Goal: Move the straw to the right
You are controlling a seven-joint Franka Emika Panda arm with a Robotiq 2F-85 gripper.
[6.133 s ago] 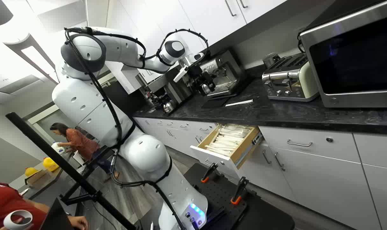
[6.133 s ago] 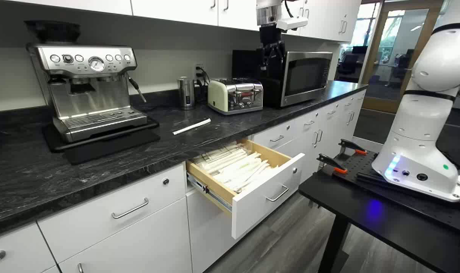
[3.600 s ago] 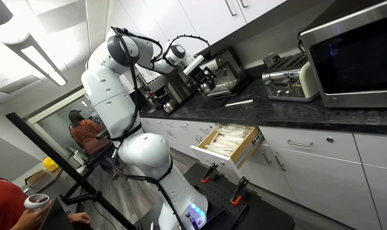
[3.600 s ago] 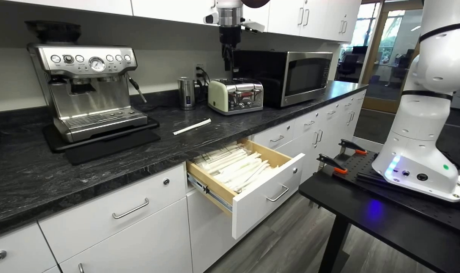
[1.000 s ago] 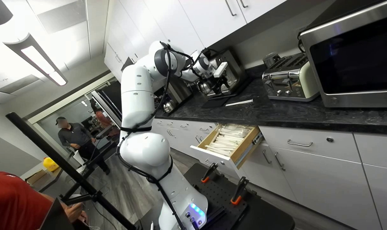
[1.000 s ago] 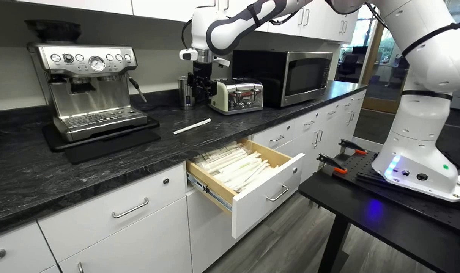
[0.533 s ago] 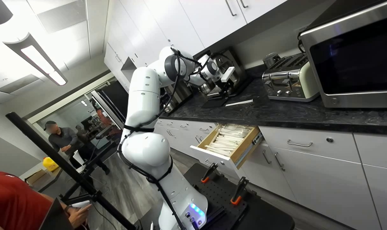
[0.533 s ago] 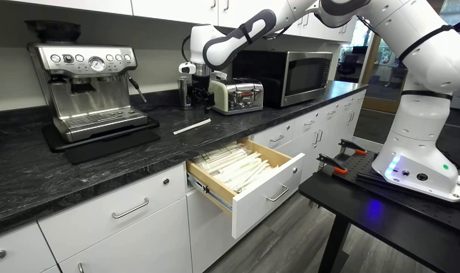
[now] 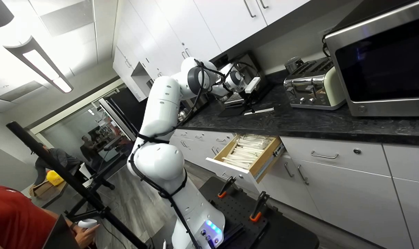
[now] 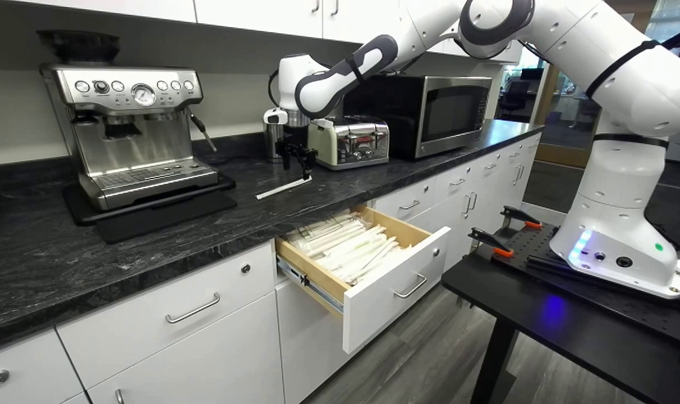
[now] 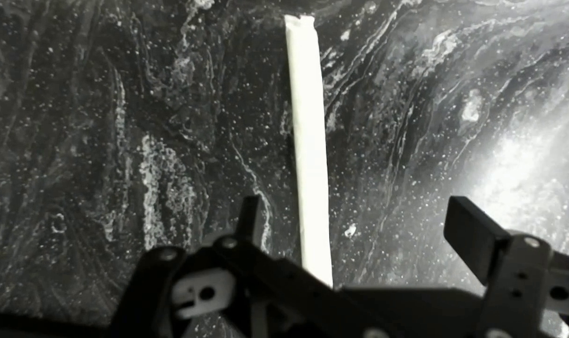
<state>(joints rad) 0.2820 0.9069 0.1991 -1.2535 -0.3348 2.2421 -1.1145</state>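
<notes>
The straw is a white paper-wrapped stick that lies on the dark counter. It shows in both exterior views (image 9: 264, 111) (image 10: 281, 189) and in the wrist view (image 11: 311, 150), where it runs up and down the picture. My gripper is open and points down just above the straw, in both exterior views (image 9: 250, 105) (image 10: 297, 167). In the wrist view the gripper (image 11: 352, 218) has its fingers on either side of the straw, apart from it, with the straw nearer the left finger. The straw's lower end is hidden behind the gripper there.
A toaster (image 10: 351, 143) stands close beside the gripper, with a microwave (image 10: 452, 115) beyond it. An espresso machine (image 10: 138, 134) stands on the opposite side. An open drawer (image 10: 393, 294) full of wrapped straws juts out below the counter edge. Cabinets hang above.
The arm has come down from high above the counter to just over the straw, still lowering in the last second. The straw has not moved. People in the background have moved.
</notes>
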